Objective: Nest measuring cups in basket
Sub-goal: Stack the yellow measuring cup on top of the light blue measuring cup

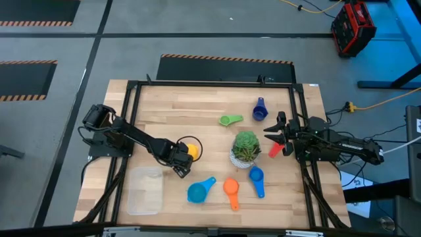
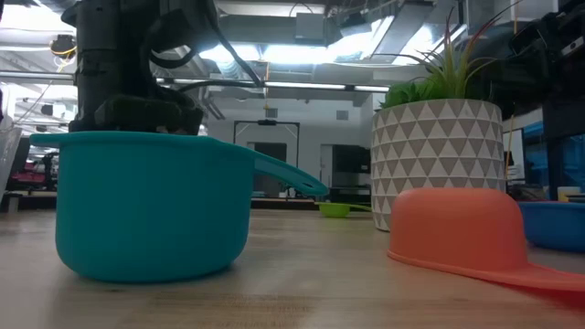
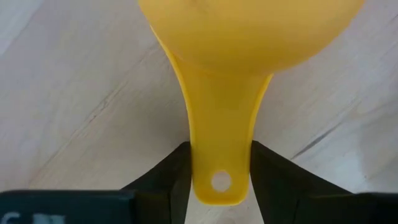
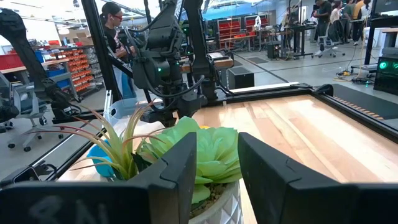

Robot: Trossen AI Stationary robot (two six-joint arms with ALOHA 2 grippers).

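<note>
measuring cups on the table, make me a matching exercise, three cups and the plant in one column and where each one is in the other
Things:
1. yellow cup
2. green cup
3. orange cup
4. potted plant

Places:
A. middle of the table, among the cups
B. on the table's near side, upside down
C. handle between the left gripper's fingers
D. far side of the plant, lying alone

Pairs: 1-C, 2-D, 3-B, 4-A
</note>
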